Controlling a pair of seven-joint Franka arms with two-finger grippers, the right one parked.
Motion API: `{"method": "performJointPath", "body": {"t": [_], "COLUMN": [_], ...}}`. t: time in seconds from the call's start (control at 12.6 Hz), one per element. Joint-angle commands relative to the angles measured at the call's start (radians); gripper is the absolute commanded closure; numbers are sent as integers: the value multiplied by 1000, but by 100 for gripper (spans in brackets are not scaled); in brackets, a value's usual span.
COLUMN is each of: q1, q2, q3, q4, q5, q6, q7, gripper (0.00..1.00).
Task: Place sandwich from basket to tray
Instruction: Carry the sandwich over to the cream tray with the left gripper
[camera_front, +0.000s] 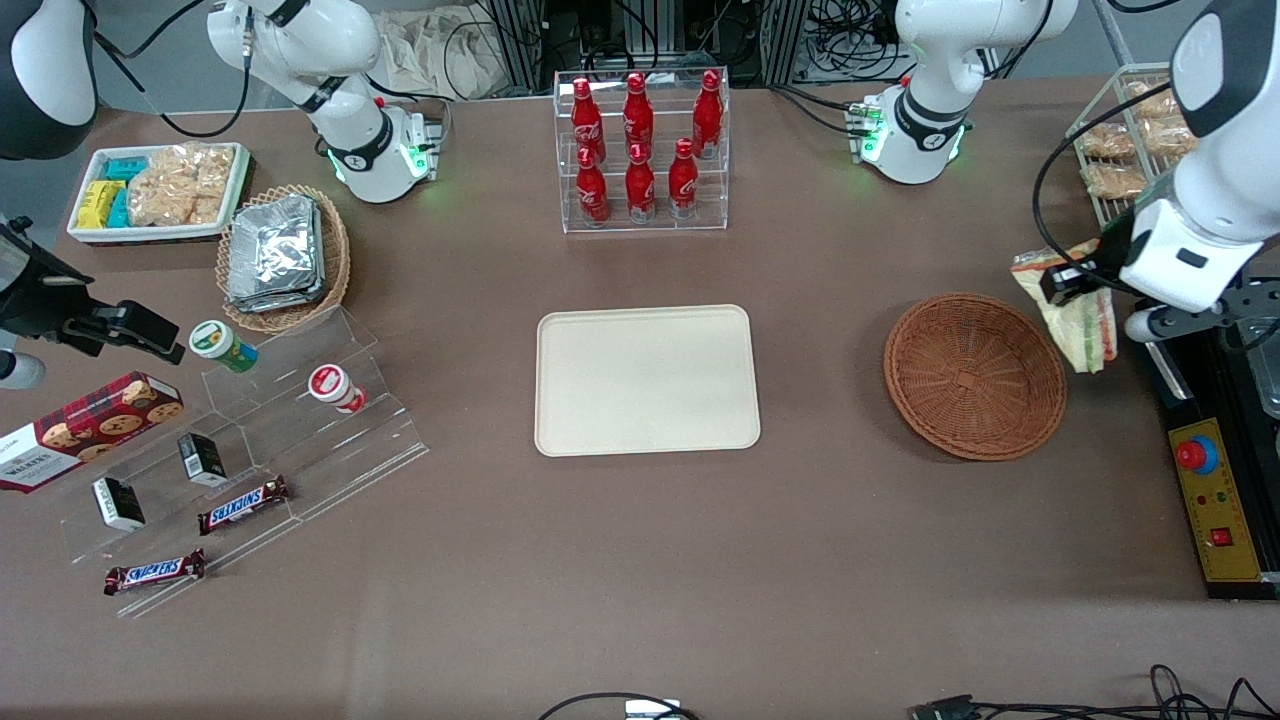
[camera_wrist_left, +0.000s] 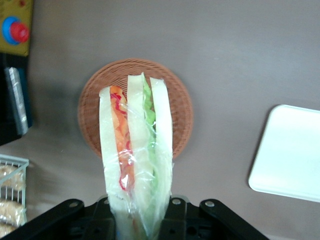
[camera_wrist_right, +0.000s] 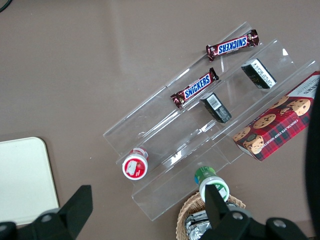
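My left gripper (camera_front: 1072, 283) is shut on the sandwich (camera_front: 1076, 312), a wedge in clear wrap with pale bread and red and green filling. It hangs in the air beside the reddish-brown wicker basket (camera_front: 975, 375), toward the working arm's end of the table. In the left wrist view the sandwich (camera_wrist_left: 135, 150) sticks out from between the fingers (camera_wrist_left: 175, 220), high above the basket (camera_wrist_left: 180, 107), which holds nothing. The cream tray (camera_front: 646, 380) lies bare at the table's middle; its corner shows in the left wrist view (camera_wrist_left: 289, 150).
A clear rack of red bottles (camera_front: 642, 150) stands farther from the front camera than the tray. A wire rack of bread (camera_front: 1125, 150) and a yellow control box (camera_front: 1215, 510) sit at the working arm's end. A tan basket of foil packets (camera_front: 283, 255) and a clear snack stand (camera_front: 240, 450) lie toward the parked arm's end.
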Motion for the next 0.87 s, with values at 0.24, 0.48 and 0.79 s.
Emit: {"method": "performJointPath", "body": {"t": [0.24,0.48,0.79], "q1": [-8,-10,-24], "q2": [248,408,465], "q3": [-443,-623,-626], "q4": [228,282,134], "q5": [84,217,248], "q6": [-38,-25,178], "q7": [-297,-536,-551], "gripper": [78,77,73]}}
